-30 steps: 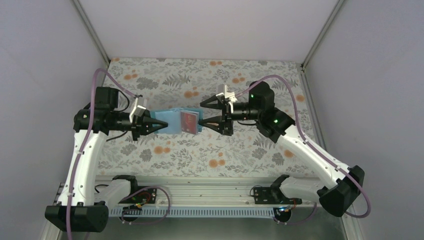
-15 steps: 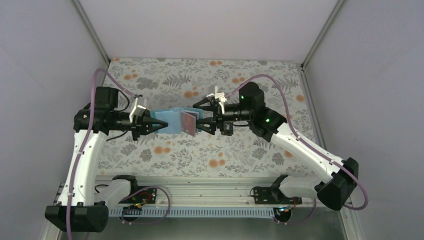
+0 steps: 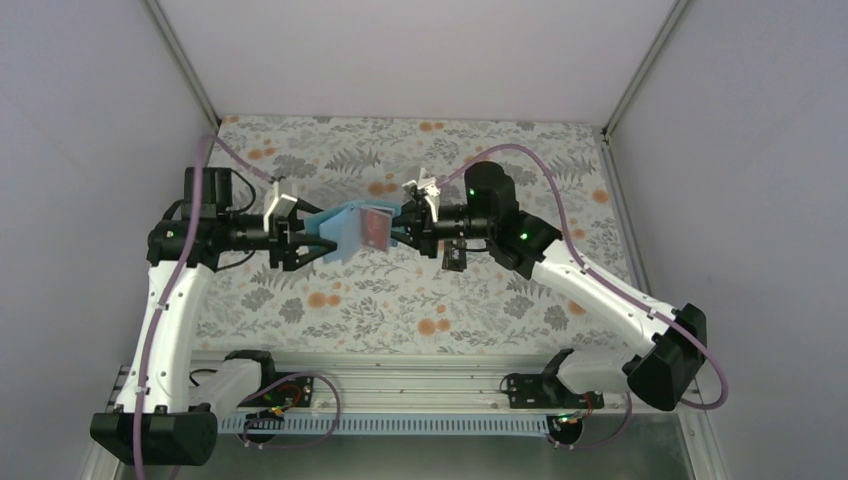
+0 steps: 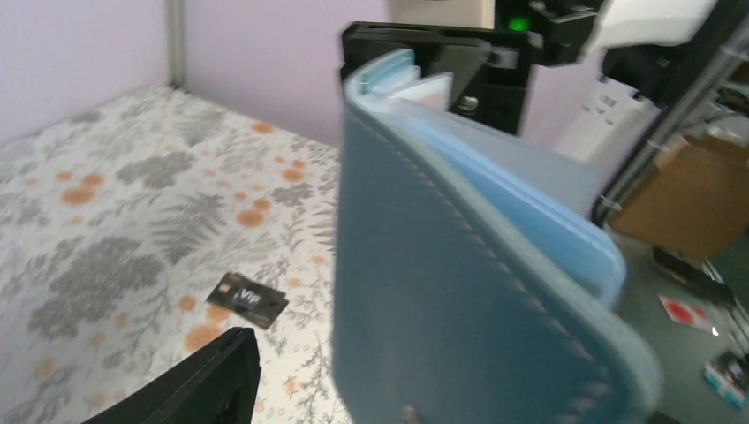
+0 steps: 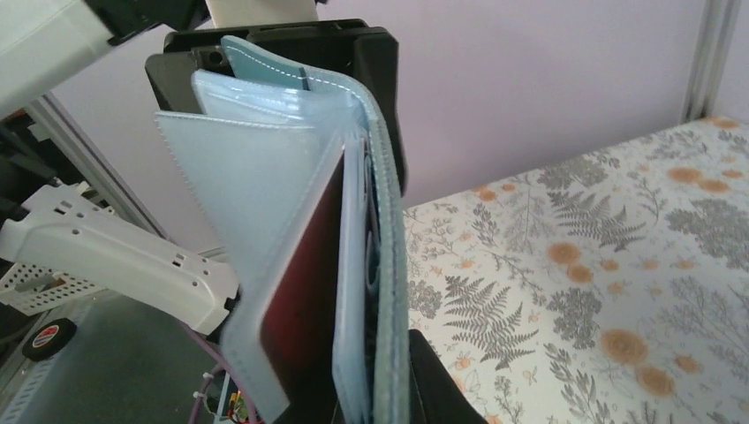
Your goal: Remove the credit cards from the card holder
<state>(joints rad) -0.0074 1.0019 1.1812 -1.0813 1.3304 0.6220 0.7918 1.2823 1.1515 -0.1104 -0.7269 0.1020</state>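
The small teal-blue folding card holder point(image 3: 345, 232) hangs in the air between the two arms, above the flower-printed grey cloth point(image 3: 500, 300). The right gripper point(image 3: 398, 226) is pinched narrowly on its right edge, one black finger pressed against the teal cover. The left gripper point(image 3: 318, 231) stands with its fingers spread apart around the holder's left end, not clamping it. A bright red card point(image 5: 300, 291) sits in a clear inner pocket. A flat black card with pale marks point(image 4: 247, 299) lies on the cloth below.
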